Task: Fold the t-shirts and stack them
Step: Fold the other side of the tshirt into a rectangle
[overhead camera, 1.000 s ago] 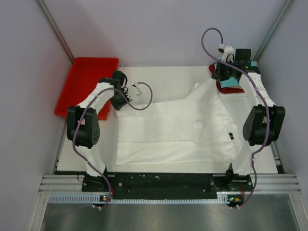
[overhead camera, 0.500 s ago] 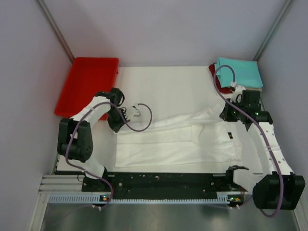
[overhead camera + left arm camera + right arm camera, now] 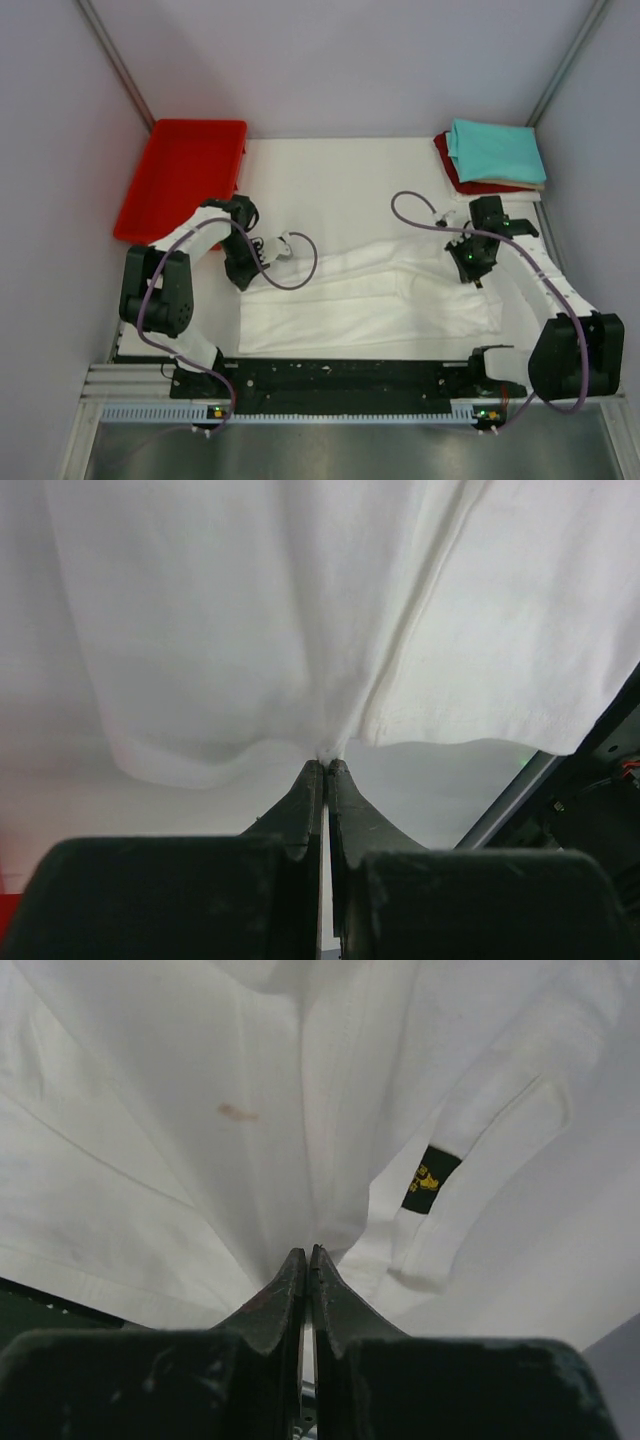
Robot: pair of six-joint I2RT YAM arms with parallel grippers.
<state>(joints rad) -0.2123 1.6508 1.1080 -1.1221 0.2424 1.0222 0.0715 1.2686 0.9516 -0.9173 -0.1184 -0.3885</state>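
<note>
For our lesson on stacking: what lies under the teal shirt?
A dark red shirt shows beneath the teal shirt, along its left and near edges. The rest of it is covered, so anything lower cannot be seen.

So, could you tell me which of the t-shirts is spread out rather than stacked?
The white t-shirt, spread across mid-table; the teal t-shirt and dark red t-shirt sit folded in the far-right stack.

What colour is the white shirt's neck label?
The small neck label is black with yellow print; right wrist view.
</note>
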